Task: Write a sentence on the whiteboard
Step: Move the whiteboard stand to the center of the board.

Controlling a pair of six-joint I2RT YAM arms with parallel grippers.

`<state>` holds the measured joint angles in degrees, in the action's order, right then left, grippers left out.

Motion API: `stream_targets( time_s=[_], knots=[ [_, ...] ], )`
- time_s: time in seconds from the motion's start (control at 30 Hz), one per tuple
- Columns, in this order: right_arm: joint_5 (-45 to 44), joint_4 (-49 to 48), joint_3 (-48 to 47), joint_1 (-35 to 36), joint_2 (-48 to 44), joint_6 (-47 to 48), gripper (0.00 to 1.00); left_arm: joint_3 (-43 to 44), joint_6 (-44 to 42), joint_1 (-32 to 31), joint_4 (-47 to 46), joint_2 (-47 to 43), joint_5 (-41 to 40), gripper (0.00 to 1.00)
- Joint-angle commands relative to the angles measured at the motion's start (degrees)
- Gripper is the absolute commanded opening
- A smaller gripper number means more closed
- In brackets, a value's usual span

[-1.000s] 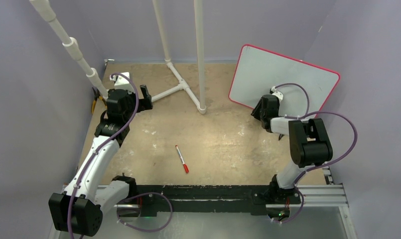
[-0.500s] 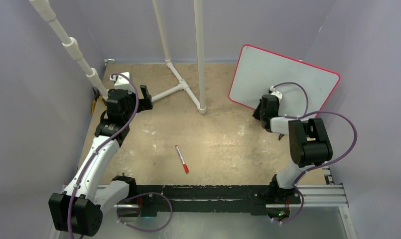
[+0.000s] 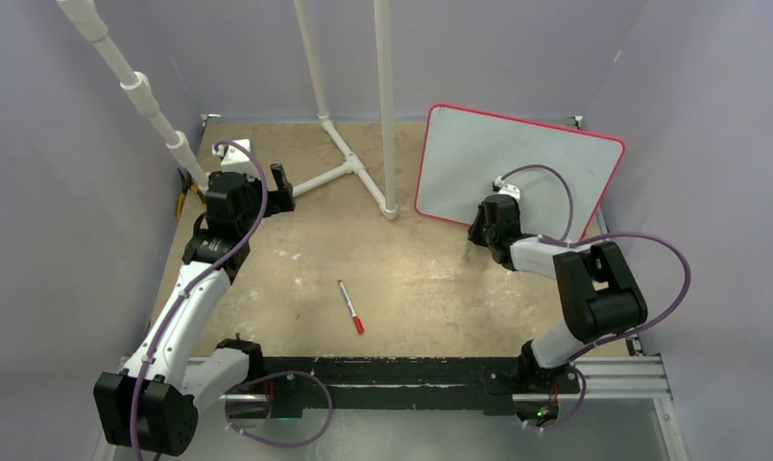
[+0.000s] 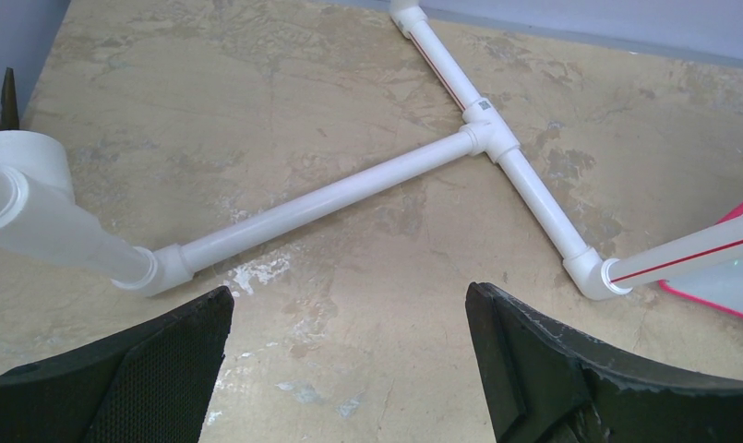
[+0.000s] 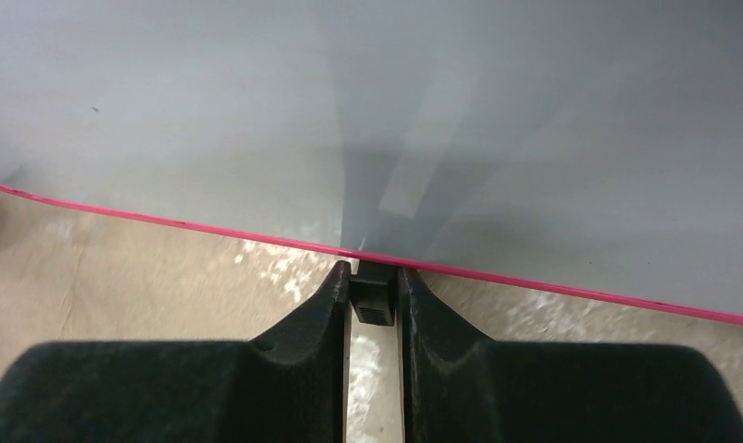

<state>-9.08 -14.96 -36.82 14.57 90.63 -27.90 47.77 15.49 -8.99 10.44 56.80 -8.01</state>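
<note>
The right pincer [image 5: 375,275] was nipped shut on a small black foot [image 5: 374,303] at the near edge of the whiteboard [image 3: 545,154], far right on the surface [image 3: 411,279]. The left pincer [image 4: 349,295] gaped wide, empty.

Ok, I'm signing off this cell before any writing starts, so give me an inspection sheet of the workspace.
Surface: tan table, scuffed, with white smears.
Job's things: whiteboard at far right, no sentence seen on it; marker lying loose mid-table, red end toward the arms.
Clutter: yellow-handled tool at far left, behind the white pipe.
Grippers: left gripper open and empty; right gripper shut on the whiteboard's black foot at its near edge.
Cables: purple cables loop along both arms, one arching over the board.
Surroundings: white pipe frame; purple-grey walls.
</note>
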Motion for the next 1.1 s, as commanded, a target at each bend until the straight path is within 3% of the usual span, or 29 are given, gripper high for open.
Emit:
stream_targets(
  time_s=[0.0,0.83,0.87,0.97,1.07],
  knots=[
    [6.3,1.2,0.9,2.6,-3.2,-4.2,0.00,1.7,0.3,0.3,-0.9,-0.7,0.8,0.96],
    [5.9,4.8,10.3,10.3,-13.6,-13.8,0.00,0.3,-0.5,-1.7,-0.9,-0.6,2.1,0.95],
    [5.9,5.0,10.4,10.3,-14.3,-13.7,0.02,0.2,-0.6,-1.7,-0.9,-0.6,2.1,0.95],
    [6.2,5.7,10.8,10.4,-17.0,-13.5,0.33,-0.1,-0.6,-1.7,-0.4,-0.6,2.2,0.95],
    [6.7,7.2,11.3,10.6,-20.4,-13.6,0.48,-0.4,-0.5,-1.7,0.3,-0.7,2.3,0.95]
  ],
)
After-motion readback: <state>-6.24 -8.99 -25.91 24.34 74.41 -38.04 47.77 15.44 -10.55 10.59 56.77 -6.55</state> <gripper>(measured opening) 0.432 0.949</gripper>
